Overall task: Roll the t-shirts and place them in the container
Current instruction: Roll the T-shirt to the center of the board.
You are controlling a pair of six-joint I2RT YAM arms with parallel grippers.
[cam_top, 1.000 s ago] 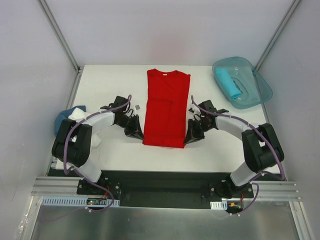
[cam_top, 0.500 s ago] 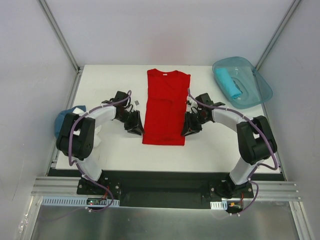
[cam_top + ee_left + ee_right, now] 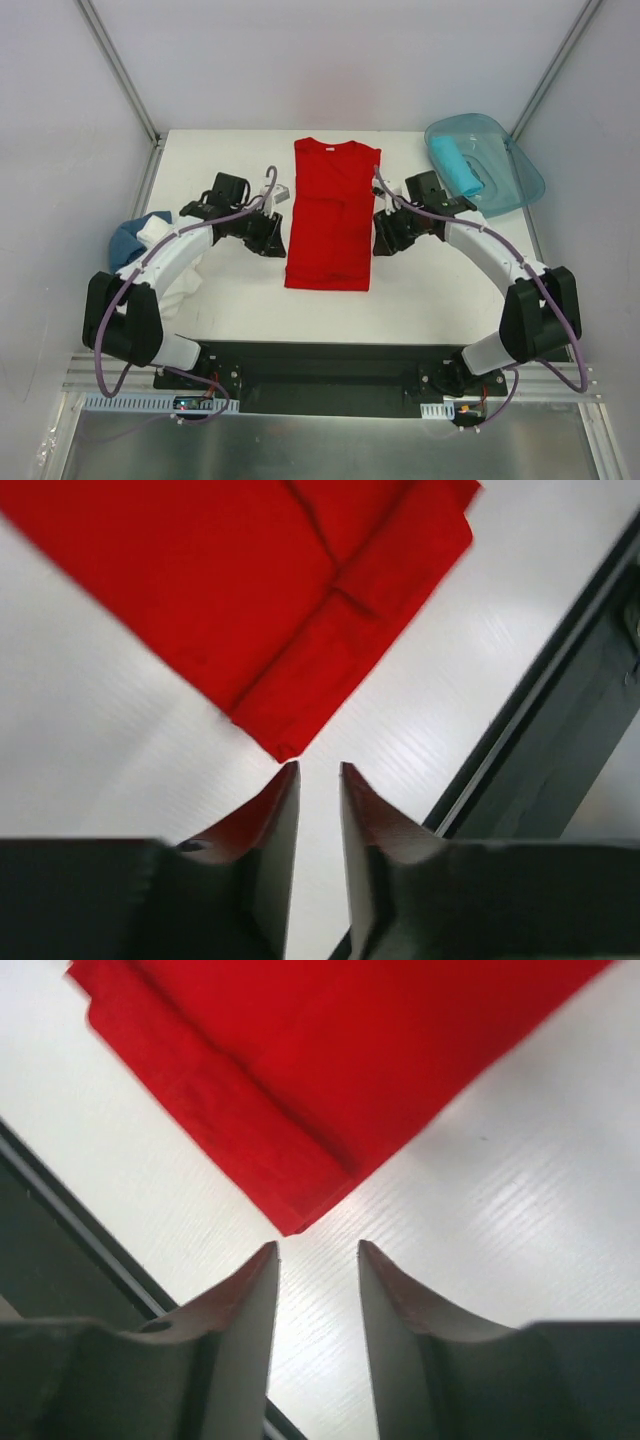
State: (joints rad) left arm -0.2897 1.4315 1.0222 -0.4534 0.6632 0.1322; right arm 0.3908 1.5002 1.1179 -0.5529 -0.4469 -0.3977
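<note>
A bright red t-shirt (image 3: 330, 215) lies flat mid-table, folded into a long narrow strip with its collar at the far end. My left gripper (image 3: 270, 234) is beside its left edge and my right gripper (image 3: 386, 233) is beside its right edge. In the left wrist view the gripper (image 3: 316, 772) is narrowly open and empty, just off a near corner of the red shirt (image 3: 280, 590). In the right wrist view the gripper (image 3: 316, 1250) is open and empty, just short of the other near corner of the red shirt (image 3: 330, 1060). Neither gripper touches the cloth.
A translucent teal tub (image 3: 510, 180) at the back right holds a rolled turquoise shirt (image 3: 458, 166). A blue shirt (image 3: 128, 238) and a white shirt (image 3: 175, 262) lie bunched at the table's left edge. The black front rail (image 3: 320, 360) runs along the near edge.
Both grippers have moved away from the shirt's near hem, farther up its two sides. Both arms are bent more. The red shirt has not moved.
</note>
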